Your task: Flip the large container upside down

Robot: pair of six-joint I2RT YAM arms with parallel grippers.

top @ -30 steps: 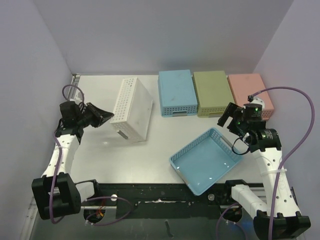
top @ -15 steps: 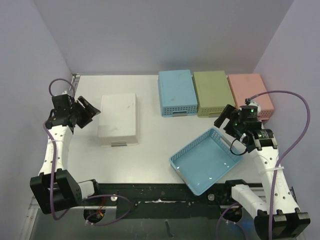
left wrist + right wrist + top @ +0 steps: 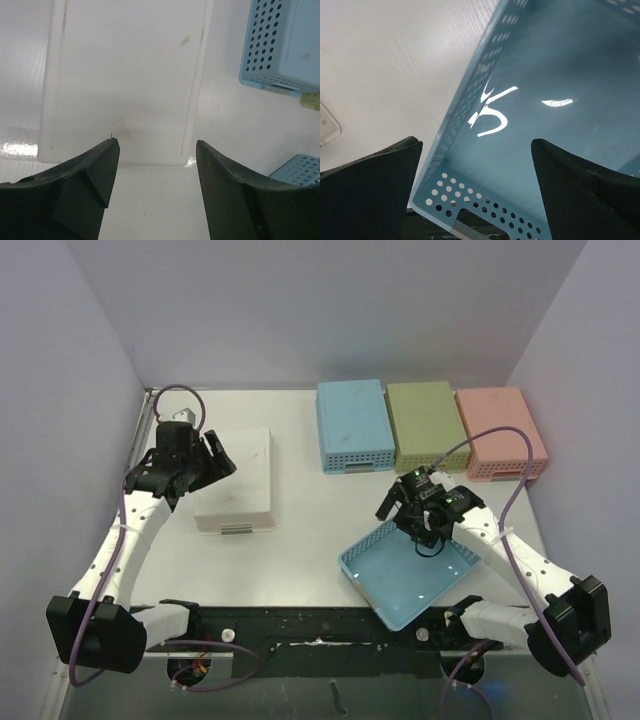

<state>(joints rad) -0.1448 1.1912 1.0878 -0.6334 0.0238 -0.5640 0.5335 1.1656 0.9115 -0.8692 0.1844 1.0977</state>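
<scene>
Blue basket (image 3: 351,425), green basket (image 3: 422,426), pink basket (image 3: 500,430)

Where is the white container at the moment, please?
In the top view, the white container lies bottom up on the left half of the table, left of the blue basket in the back row.

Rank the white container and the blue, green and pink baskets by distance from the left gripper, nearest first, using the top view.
From the left gripper:
1. white container: right beside it, on the table's left.
2. blue basket: back row, left end.
3. green basket: back row, middle.
4. pink basket: back row, right end.
</scene>
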